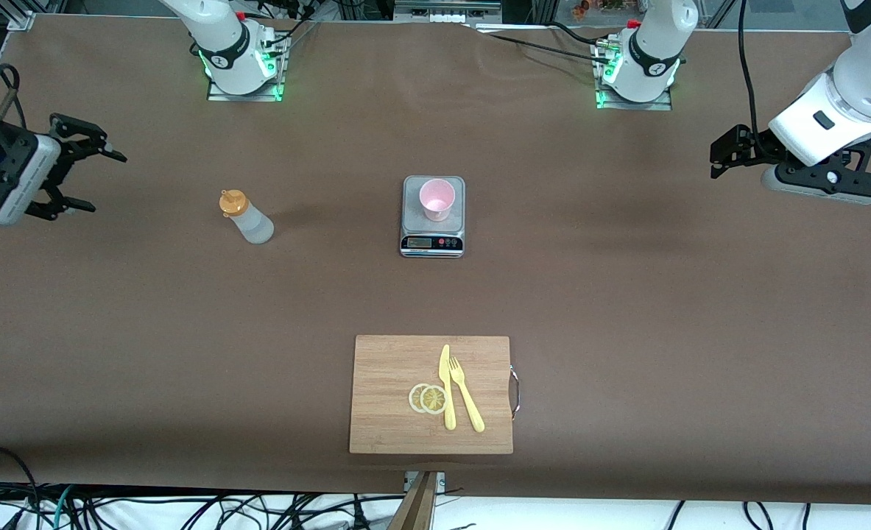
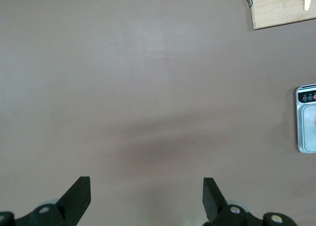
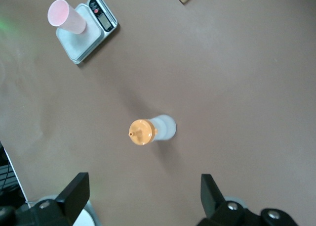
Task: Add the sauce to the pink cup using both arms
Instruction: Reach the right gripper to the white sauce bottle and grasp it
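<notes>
The sauce bottle (image 1: 247, 218), whitish with an orange cap, stands on the table toward the right arm's end; it also shows in the right wrist view (image 3: 150, 129). The pink cup (image 1: 436, 199) stands upright on a grey scale (image 1: 433, 239) at mid-table, and shows in the right wrist view (image 3: 66, 17). My right gripper (image 1: 104, 182) (image 3: 145, 194) is open and empty, up in the air near its end of the table, apart from the bottle. My left gripper (image 1: 715, 163) is open and empty over bare table at its end (image 2: 146, 196).
A wooden cutting board (image 1: 391, 397) lies nearer the front camera than the scale, with a yellow knife (image 1: 446, 386), a yellow fork (image 1: 466, 394) and lemon slices (image 1: 428, 398) on it. The scale's edge (image 2: 306, 119) and the board's corner (image 2: 279, 8) show in the left wrist view.
</notes>
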Action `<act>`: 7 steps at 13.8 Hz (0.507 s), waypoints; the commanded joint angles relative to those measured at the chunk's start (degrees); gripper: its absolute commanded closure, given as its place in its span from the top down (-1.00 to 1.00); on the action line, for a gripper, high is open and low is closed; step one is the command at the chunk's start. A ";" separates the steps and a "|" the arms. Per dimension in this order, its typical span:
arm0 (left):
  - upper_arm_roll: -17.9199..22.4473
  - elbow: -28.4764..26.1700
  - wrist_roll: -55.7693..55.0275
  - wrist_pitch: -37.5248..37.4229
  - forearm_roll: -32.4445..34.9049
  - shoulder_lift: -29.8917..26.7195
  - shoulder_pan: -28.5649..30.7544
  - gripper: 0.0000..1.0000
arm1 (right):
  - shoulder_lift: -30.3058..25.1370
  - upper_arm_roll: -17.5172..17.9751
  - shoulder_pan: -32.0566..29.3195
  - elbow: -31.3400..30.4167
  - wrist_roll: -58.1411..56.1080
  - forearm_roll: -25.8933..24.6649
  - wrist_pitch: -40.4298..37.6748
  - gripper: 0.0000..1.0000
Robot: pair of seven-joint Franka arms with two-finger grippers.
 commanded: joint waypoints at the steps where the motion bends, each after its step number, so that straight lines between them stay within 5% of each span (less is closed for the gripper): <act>1: 0.02 1.00 1.36 -0.86 -0.25 0.38 0.36 1.00 | 2.45 -0.78 -2.67 -1.62 -9.30 4.97 1.79 1.00; 7: 0.02 1.00 1.45 -0.95 -0.25 0.38 0.45 1.00 | 2.73 -0.69 -8.30 -18.47 -31.53 13.57 11.63 1.00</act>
